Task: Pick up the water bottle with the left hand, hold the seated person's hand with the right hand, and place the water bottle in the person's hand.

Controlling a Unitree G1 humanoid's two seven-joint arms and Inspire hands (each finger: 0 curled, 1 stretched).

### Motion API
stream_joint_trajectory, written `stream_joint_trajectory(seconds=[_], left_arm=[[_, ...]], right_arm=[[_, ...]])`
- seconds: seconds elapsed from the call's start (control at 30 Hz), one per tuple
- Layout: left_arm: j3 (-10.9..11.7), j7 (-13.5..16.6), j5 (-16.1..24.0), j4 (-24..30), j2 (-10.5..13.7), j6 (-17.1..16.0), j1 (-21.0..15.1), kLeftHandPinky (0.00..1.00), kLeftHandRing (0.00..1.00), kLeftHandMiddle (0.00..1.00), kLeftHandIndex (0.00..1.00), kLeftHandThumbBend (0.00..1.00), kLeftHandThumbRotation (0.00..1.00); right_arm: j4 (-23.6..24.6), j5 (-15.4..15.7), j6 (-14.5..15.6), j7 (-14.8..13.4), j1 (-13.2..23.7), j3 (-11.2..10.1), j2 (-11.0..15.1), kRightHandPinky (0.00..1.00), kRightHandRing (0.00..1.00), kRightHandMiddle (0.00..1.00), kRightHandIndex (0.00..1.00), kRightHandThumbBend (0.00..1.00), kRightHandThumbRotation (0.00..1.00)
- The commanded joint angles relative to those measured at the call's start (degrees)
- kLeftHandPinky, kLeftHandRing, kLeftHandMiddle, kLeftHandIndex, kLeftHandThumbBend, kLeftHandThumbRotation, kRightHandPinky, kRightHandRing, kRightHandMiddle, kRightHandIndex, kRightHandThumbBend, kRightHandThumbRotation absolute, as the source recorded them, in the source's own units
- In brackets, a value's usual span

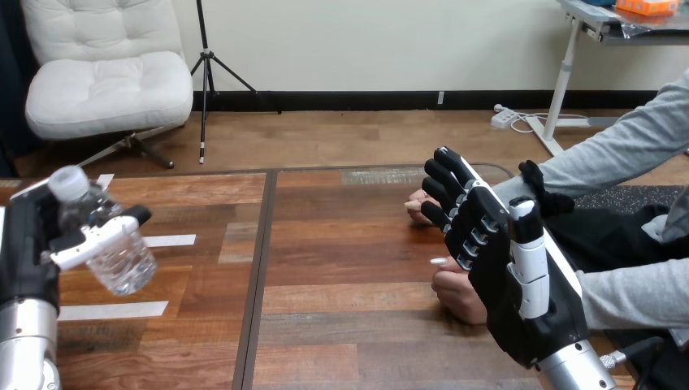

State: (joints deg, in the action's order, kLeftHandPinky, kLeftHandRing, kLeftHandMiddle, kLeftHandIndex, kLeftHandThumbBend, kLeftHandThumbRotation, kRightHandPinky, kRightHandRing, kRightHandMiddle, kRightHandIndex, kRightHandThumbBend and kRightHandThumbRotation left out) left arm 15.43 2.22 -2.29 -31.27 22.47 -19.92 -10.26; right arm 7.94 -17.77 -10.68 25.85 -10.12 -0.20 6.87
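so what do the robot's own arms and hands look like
The left hand is black with a white shell on its thumb. The right hand is black too, with jointed black-and-white fingers and a white shell along its thumb and edge. Each sits on a smooth silver cylinder: the left forearm and the right forearm.

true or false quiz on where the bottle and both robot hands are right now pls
1. The left hand is curled round the water bottle. True.
2. The water bottle stands upright on the table. False: it is tilted in the left hand.
3. The water bottle lies in the person's hands. False: it is at the view's left, they are at its right.
4. The right hand, fingers fairly straight, is close by the person's hands. True.
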Motion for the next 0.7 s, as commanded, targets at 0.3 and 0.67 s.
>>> stream_joint_trajectory(seconds=[0.3, 0.67], left_arm=[[-0.2, -2.5, -0.5, 12.5, -0.6, -1.9, -1.0, 0.34, 0.38, 0.42, 0.41, 0.8, 0.0], [-0.5, -4.9, -1.3, 15.5, -1.4, -0.5, -0.3, 0.33, 0.37, 0.42, 0.41, 0.8, 0.0]], right_arm=[[-0.7, -0.3, -1.1, 0.2, 2.9, -0.4, 0.0, 1.0, 1.0, 0.99, 0.97, 0.78, 1.0], [-2.1, 1.0, -1.6, 0.2, 3.4, -0.2, 0.4, 1.0, 1.0, 0.99, 0.98, 0.75, 1.0]])
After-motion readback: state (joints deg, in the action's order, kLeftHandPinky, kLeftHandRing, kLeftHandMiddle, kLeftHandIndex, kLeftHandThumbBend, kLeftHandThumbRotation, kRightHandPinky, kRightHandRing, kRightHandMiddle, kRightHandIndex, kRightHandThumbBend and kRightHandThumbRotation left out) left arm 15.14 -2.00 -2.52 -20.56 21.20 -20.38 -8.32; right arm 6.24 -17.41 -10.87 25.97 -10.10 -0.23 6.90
